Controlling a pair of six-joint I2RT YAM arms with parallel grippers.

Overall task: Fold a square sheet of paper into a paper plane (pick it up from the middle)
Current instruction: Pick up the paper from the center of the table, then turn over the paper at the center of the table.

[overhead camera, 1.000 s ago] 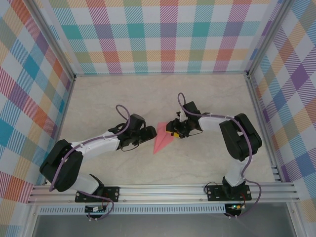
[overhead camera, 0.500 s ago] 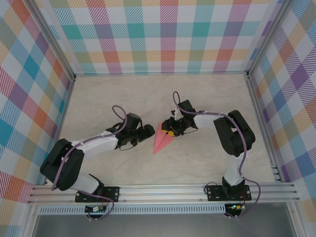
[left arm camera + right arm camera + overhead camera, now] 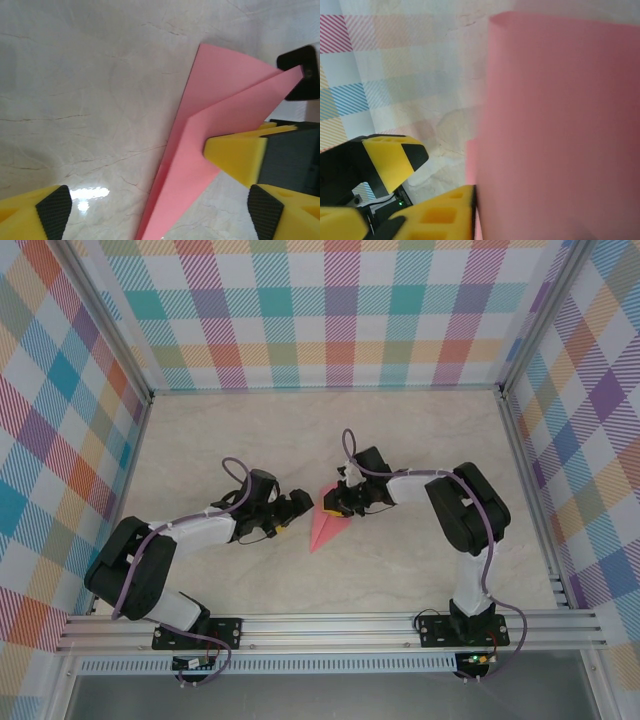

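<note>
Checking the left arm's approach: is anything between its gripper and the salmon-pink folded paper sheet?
Nothing visible. Bare marbled tabletop lies between the left gripper and the salmon-pink folded paper sheet; the right gripper sits at the sheet's far side, out of the path.

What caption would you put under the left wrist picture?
Open left gripper hovers above the marble table while the right gripper pinches the folded pink paper.
</note>
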